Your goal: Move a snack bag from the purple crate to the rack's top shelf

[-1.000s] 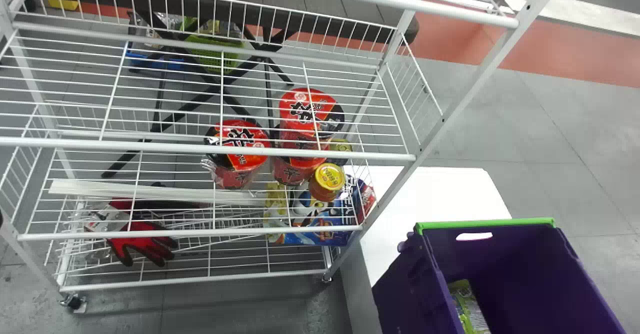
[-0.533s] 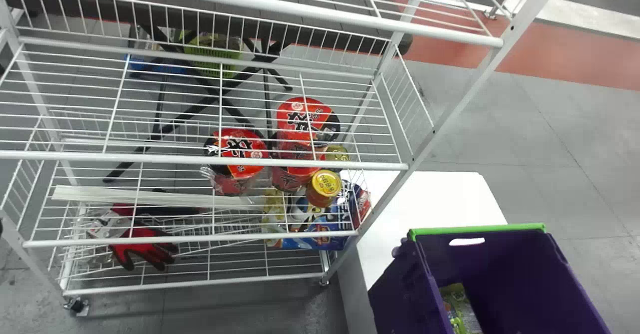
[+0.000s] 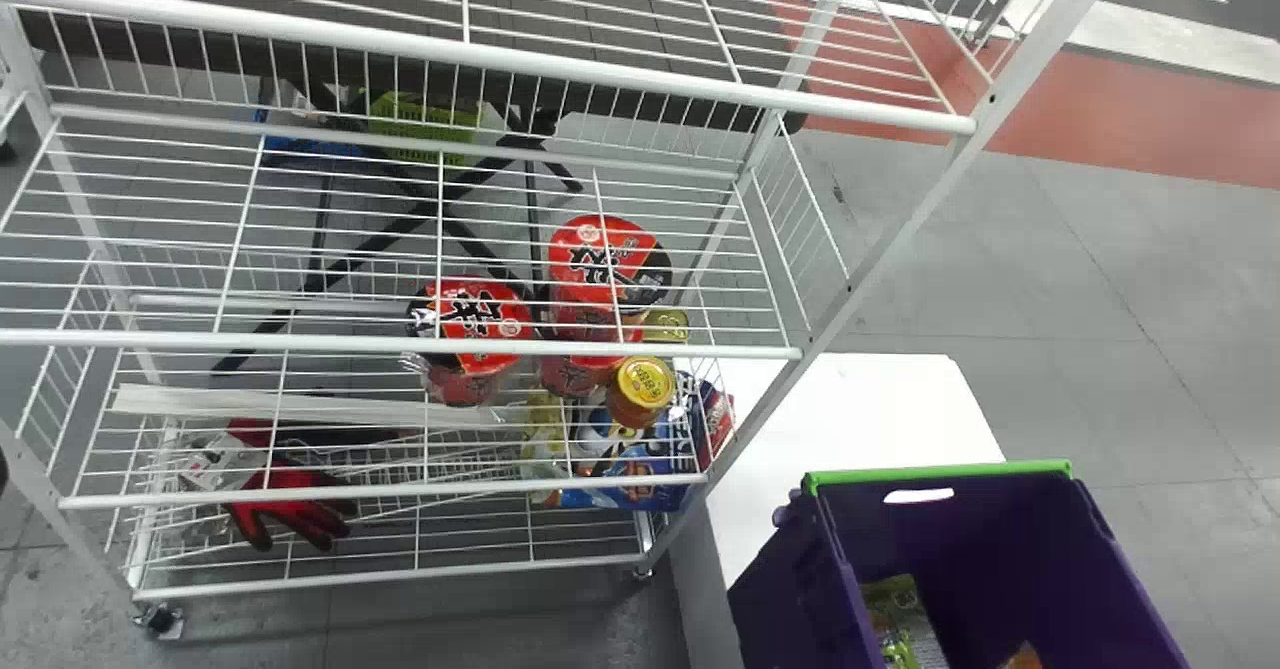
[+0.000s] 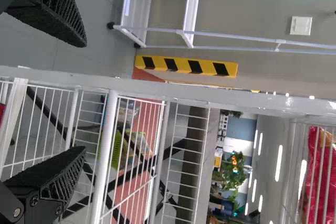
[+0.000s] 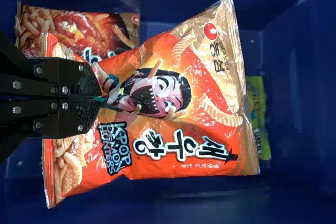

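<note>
Your right gripper (image 5: 97, 99) is in the purple crate (image 3: 795, 599), and its fingers are closed together on the snack bag (image 5: 178, 103), which is orange and red. They pinch it near one side, and the printed front of the bag is turned to the wrist camera. If the bag touches the crate's bottom, you cannot tell from here. Under and beside it there lie another red snack bag (image 5: 52, 24) and a green pack (image 5: 257, 121).

Your left gripper (image 4: 84, 97) holds nothing between its fingers, which stand wide apart, near the white bars of the rack (image 3: 500, 57). In that wrist view you also see a red package (image 4: 321, 177) behind the wires.

In the head view, the crate stands to the right of the rack, near a white table (image 3: 850, 409). On the rack you have red noodle cups (image 3: 470, 324), a jar with yellow lid (image 3: 641, 384) just beside them, and, lower on the left, a red and black glove (image 3: 290, 509).
</note>
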Action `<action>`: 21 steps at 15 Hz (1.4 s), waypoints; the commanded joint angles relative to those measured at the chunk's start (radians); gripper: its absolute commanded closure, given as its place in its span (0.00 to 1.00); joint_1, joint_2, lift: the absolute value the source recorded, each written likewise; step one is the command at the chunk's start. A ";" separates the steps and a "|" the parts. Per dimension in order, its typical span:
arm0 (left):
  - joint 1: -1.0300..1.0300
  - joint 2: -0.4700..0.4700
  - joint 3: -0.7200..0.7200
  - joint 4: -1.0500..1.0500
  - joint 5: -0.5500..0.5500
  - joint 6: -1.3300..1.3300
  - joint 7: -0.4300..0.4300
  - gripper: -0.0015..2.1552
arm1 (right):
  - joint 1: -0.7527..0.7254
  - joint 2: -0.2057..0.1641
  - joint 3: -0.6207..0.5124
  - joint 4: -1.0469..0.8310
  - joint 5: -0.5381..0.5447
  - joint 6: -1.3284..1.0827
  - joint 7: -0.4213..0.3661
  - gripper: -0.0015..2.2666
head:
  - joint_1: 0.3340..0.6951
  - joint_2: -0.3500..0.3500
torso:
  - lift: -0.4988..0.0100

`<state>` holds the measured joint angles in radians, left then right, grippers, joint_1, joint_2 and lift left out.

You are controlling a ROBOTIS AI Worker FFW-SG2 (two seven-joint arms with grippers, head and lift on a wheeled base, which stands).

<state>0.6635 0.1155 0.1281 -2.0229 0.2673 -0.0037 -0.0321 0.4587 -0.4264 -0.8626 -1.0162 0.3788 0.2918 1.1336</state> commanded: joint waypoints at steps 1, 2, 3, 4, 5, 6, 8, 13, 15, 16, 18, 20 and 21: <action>0.011 0.000 -0.005 -0.014 -0.010 -0.015 0.004 0.06 | 0.000 0.000 0.016 -0.005 -0.012 -0.001 0.000 0.76 | 1.00 0.00 | 0.36; 0.015 0.000 -0.005 -0.022 -0.013 -0.015 0.004 0.06 | 0.000 0.002 0.019 -0.009 -0.020 -0.001 0.000 0.76 | 1.00 0.00 | 0.37; 0.016 0.000 -0.005 -0.028 -0.013 -0.015 0.006 0.06 | -0.002 0.002 0.020 -0.012 -0.023 -0.001 0.000 0.76 | 1.00 0.00 | 0.37; 0.022 0.000 -0.005 -0.037 -0.014 -0.015 0.011 0.06 | -0.002 0.002 0.024 -0.018 -0.026 -0.001 0.000 0.76 | 1.00 0.00 | 0.38; 0.027 0.000 -0.005 -0.045 -0.017 -0.015 0.015 0.06 | -0.002 0.005 0.025 -0.024 -0.032 -0.004 0.000 0.76 | 1.00 0.00 | 0.39; 0.030 0.000 -0.005 -0.048 -0.019 -0.015 0.015 0.06 | -0.003 0.005 0.028 -0.027 -0.035 -0.004 0.000 0.76 | 1.00 0.00 | 0.40; 0.034 0.000 -0.004 -0.053 -0.026 -0.018 0.017 0.06 | -0.014 0.006 0.037 -0.028 -0.037 -0.001 0.000 0.76 | 1.00 0.00 | 0.41; 0.048 0.000 -0.001 -0.074 -0.045 -0.018 0.018 0.06 | -0.028 0.008 0.040 -0.030 -0.038 0.005 0.000 0.76 | 1.00 0.00 | 0.45; 0.054 0.001 -0.001 -0.079 -0.046 -0.025 0.018 0.06 | -0.028 0.006 0.039 -0.036 -0.038 0.011 0.003 0.76 | 1.00 0.00 | 0.47; 0.054 0.001 -0.002 -0.080 -0.053 -0.025 0.018 0.06 | -0.032 0.006 0.037 -0.038 -0.038 0.020 0.009 0.76 | 1.00 0.00 | 0.47; 0.065 0.000 -0.004 -0.092 -0.053 -0.025 0.020 0.06 | -0.037 0.006 0.031 -0.048 -0.038 0.039 0.023 0.76 | 1.00 0.00 | 0.49; 0.074 0.000 -0.005 -0.100 -0.062 -0.031 0.020 0.06 | -0.038 0.006 0.025 -0.068 -0.038 0.063 0.038 0.76 | 1.00 0.00 | 0.51; 0.074 0.000 -0.008 -0.100 -0.066 -0.031 0.024 0.06 | -0.038 0.006 0.025 -0.070 -0.038 0.070 0.038 0.76 | 1.00 0.00 | 0.51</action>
<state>0.7352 0.1153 0.1224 -2.1210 0.2084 -0.0334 -0.0104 0.4207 -0.4203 -0.8363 -1.0784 0.3405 0.3493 1.1716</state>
